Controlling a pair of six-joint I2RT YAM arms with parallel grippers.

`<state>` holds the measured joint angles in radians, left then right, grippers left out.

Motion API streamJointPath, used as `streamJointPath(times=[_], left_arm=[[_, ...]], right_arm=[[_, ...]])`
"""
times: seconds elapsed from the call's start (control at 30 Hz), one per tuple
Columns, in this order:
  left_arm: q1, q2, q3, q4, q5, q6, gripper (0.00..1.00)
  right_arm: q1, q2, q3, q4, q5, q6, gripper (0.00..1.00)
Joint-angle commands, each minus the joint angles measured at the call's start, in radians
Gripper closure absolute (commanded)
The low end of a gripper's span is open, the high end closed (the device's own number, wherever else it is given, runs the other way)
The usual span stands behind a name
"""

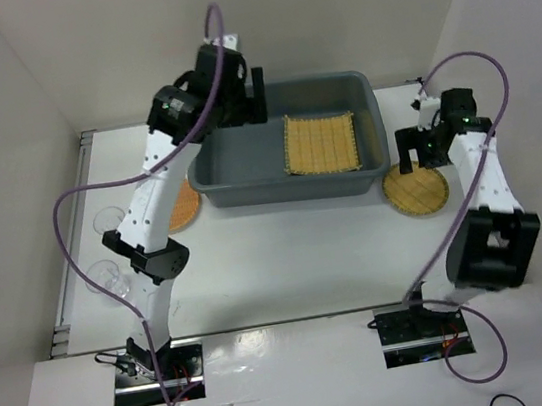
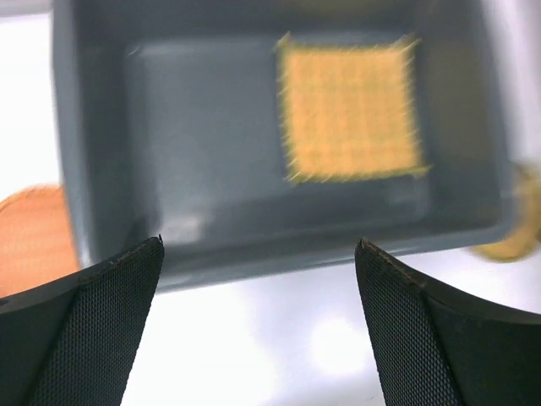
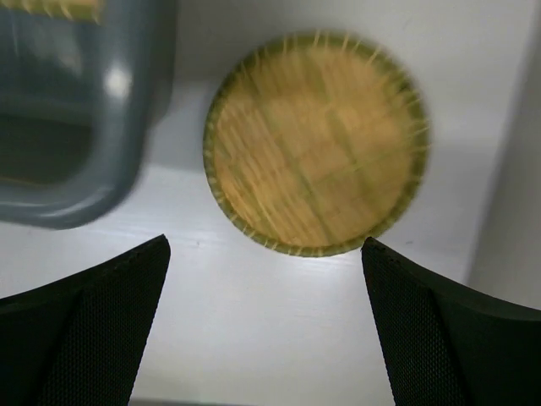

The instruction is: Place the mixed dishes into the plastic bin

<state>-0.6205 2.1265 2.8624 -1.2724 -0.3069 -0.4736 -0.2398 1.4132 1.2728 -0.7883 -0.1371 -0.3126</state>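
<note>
The grey-blue plastic bin [image 1: 246, 166] stands mid-table with the square yellow mat [image 1: 321, 142] lying flat in its right half. My left gripper [image 1: 254, 94] is open and empty, high over the bin's far left part; its wrist view shows the bin [image 2: 101, 169] and the mat [image 2: 351, 110] below the open gripper [image 2: 258, 245]. The straw-coloured disc [image 1: 417, 191] lies on the table right of the bin. My right gripper [image 1: 415, 150] is open and empty above it [image 3: 317, 144]. The orange-brown disc [image 1: 184, 207] lies left of the bin, partly hidden by the left arm. Two clear glass cups [image 1: 107, 221] [image 1: 110, 276] stand at the far left.
White walls enclose the table at the back, left and right. A metal rail [image 1: 74, 241] runs along the left edge beside the cups. The bin's near right corner [image 3: 84, 127] is close to the straw disc.
</note>
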Motion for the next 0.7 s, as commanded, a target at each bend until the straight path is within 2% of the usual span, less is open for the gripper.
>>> streamJointPath(times=[0.0,0.07,0.13,0.17,0.2,0.23,0.27,0.3,0.37,0.5,0.67], left_arm=[[-0.085,-0.121,-0.148,-0.03,-0.266,0.009,0.0],[-0.11,-0.186,-0.272,-0.015,-0.32,-0.04,0.0],[-0.11,-0.313,-0.528,0.043,-0.331,-0.068,0.0],[-0.11,-0.37,-0.645,0.167,-0.318,-0.068,0.0],[-0.11,-0.501,-0.764,0.241,-0.273,-0.068,0.0],[-0.11,-0.569,-0.884,0.308,-0.243,-0.08,0.0],[-0.088,-0.632,-1.086,0.412,-0.215,-0.098,0.0],[-0.079,-0.743,-1.171,0.448,-0.177,-0.123,0.0],[-0.068,-0.863,-1.346,0.487,-0.164,-0.193,0.0],[-0.068,-0.936,-1.46,0.469,-0.144,-0.244,0.0],[-0.068,-0.947,-1.476,0.426,-0.106,-0.254,0.0]], right_arm=[[-0.221,0.166,0.088,-0.187,-0.26,-0.058,0.02],[-0.28,0.293,0.124,-0.248,-0.329,-0.094,0.02],[-0.343,0.326,0.116,-0.227,-0.329,-0.094,0.02],[-0.357,0.326,0.088,-0.2,-0.329,-0.085,0.02],[-0.357,0.313,0.073,-0.14,-0.314,-0.071,0.02],[-0.366,0.313,0.059,-0.115,-0.302,-0.071,0.02],[-0.356,0.303,0.034,-0.097,-0.291,-0.06,0.02],[-0.355,0.303,0.025,-0.071,-0.291,-0.048,0.02],[-0.355,0.322,-0.001,-0.049,-0.291,-0.019,0.02],[-0.377,0.384,-0.046,0.014,-0.323,0.009,0.02],[-0.414,0.477,-0.079,0.101,-0.366,0.081,0.02]])
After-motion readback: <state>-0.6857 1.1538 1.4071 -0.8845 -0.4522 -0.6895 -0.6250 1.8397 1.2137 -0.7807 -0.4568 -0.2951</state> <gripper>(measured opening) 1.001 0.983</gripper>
